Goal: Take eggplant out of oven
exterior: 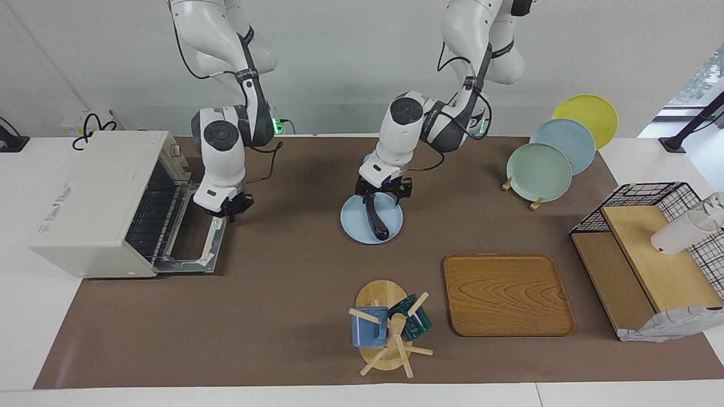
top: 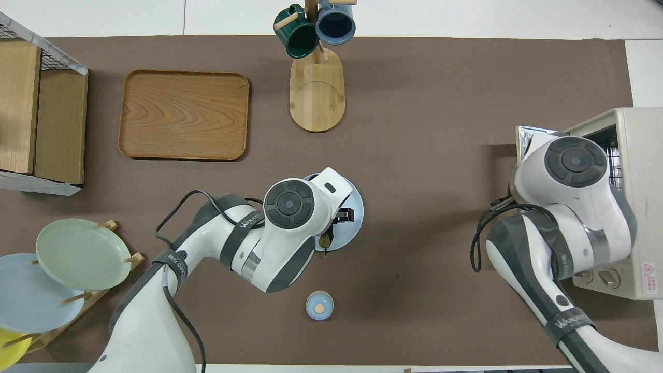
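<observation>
The dark purple eggplant (exterior: 377,219) lies on a light blue plate (exterior: 355,225) in the middle of the table; only its stem end (top: 325,241) shows in the overhead view. My left gripper (exterior: 383,191) is just above the eggplant's middle, fingers spread on either side of it, open. The white oven (exterior: 90,203) stands at the right arm's end of the table, its door (exterior: 192,244) folded down and its wire rack bare. My right gripper (exterior: 230,206) hangs over the open door's edge. The right arm covers much of the oven (top: 638,171) in the overhead view.
A wooden tray (exterior: 506,294) and a mug tree (exterior: 390,330) with two mugs lie farther from the robots than the plate. A stand with three plates (exterior: 540,170) and a black wire rack with wooden shelves (exterior: 650,254) are at the left arm's end. A small blue lidded jar (top: 319,304) sits nearer to the robots.
</observation>
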